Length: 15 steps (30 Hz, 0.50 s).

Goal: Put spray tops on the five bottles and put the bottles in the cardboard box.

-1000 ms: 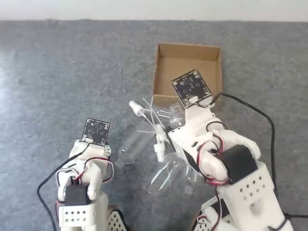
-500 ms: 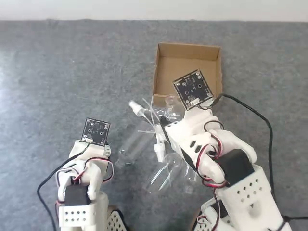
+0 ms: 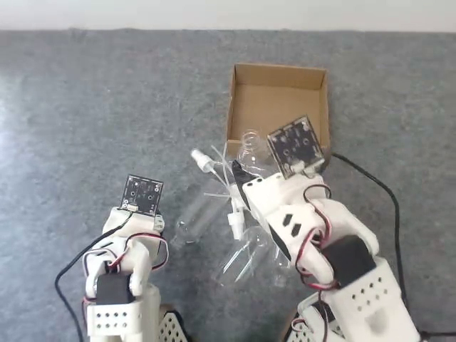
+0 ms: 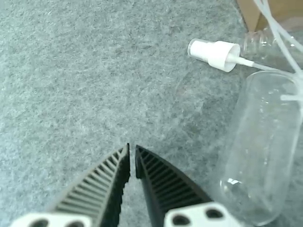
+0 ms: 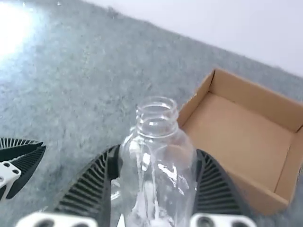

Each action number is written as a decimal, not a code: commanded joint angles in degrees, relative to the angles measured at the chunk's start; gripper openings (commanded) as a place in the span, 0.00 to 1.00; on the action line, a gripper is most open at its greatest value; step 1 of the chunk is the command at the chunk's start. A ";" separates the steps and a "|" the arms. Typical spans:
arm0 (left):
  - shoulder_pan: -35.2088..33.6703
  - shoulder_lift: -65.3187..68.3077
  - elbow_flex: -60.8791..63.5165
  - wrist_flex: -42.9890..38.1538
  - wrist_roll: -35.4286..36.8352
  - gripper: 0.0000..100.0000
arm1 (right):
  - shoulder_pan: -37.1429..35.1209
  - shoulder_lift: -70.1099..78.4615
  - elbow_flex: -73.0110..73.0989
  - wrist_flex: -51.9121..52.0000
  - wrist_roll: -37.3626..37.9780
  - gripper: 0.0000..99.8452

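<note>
Evidently the right gripper (image 5: 156, 156) clamps a capless bottle (image 5: 154, 118) just beside the cardboard box (image 3: 278, 75), neck exposed for capping; the left gripper (image 4: 131, 153) sits closed, empty.

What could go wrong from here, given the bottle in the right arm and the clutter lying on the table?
1. The bottle in the right end effector has an open, uncapped neck and sits close to the cardboard box; it could get boxed unfinished.
2. Loose bottles and a spray top lie crowded beside that arm, which may knock them out of reach.
</note>
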 commanded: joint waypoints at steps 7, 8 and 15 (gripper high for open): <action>0.18 -1.05 -0.40 -1.58 -0.70 0.02 | -0.57 -11.47 9.49 -8.92 -0.70 0.09; 0.18 -1.05 -0.57 -1.58 -0.44 0.02 | -0.57 -12.35 10.11 -9.01 -0.70 0.09; 0.18 -1.14 -4.00 -1.32 5.80 0.02 | -0.40 -17.01 11.52 -9.27 -11.87 0.10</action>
